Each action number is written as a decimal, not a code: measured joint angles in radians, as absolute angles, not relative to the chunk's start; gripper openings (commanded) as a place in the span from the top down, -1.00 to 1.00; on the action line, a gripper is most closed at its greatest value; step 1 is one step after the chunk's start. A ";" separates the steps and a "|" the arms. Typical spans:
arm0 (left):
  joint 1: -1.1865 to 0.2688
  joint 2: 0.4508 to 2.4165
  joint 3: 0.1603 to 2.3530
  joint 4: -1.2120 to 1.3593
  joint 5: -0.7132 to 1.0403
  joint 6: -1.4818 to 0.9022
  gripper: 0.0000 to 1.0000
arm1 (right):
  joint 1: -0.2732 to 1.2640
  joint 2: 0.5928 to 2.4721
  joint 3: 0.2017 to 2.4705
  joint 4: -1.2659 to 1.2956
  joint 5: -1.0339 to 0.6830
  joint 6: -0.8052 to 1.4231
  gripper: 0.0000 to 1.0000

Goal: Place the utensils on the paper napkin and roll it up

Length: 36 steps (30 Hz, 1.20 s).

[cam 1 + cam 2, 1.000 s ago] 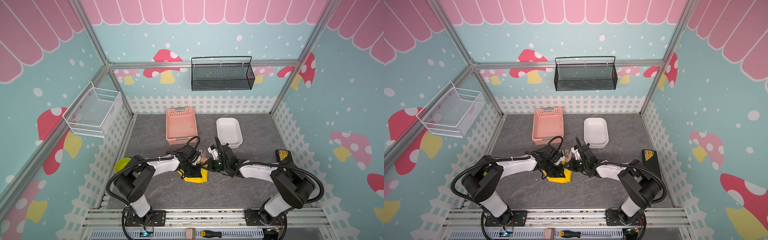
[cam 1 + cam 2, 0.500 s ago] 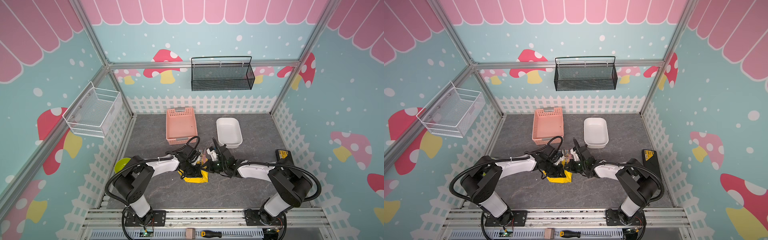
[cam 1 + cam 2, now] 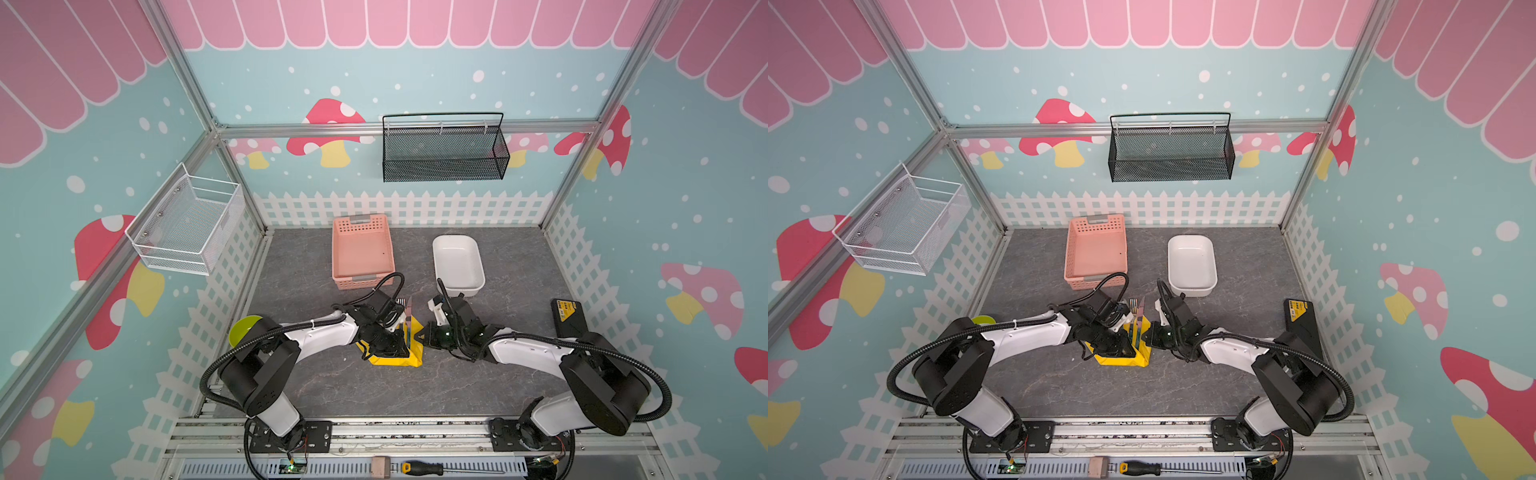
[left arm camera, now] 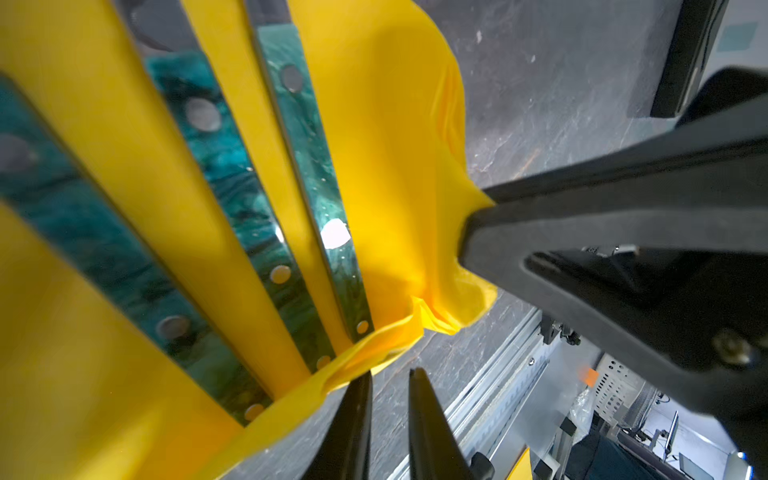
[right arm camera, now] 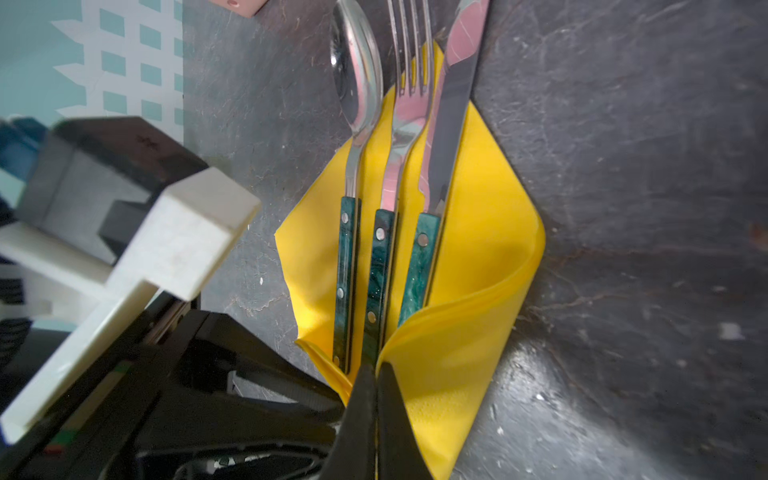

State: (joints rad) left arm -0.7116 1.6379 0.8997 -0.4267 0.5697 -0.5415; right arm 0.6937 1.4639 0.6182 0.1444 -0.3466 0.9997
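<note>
The right tool [image 5: 376, 386], clamped shut, holds up the yellow paper napkin [image 5: 478, 249] on its knife [image 5: 449, 124] side.
The utensils [image 5: 384, 257] lie parallel, so rolling likely runs across their length toward the left tool [image 4: 388, 399], slightly open and apparently empty.

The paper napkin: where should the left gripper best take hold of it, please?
Probably the doubled edge of the paper napkin past the handle ends of the utensils, coming from the robot's side along the handles: it seems to curl off the table there, the free side lying flat. The right gripper pinches the folded flap; the left gripper is open.
</note>
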 measured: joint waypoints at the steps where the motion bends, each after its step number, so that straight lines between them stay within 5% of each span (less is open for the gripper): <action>1: -0.718 1.644 0.905 -0.426 0.572 -0.542 0.61 | 0.693 1.463 0.616 0.142 -0.345 1.000 1.00; 36: -0.735 1.745 0.939 -0.434 0.561 -0.542 0.72 | 0.687 1.464 0.542 0.424 -0.493 1.135 1.00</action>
State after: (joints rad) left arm -0.7353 1.7451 0.9386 -0.4343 0.5610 -0.5419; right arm 0.6868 1.4635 0.5419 0.4244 -0.4931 1.1355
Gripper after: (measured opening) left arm 0.139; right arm 0.046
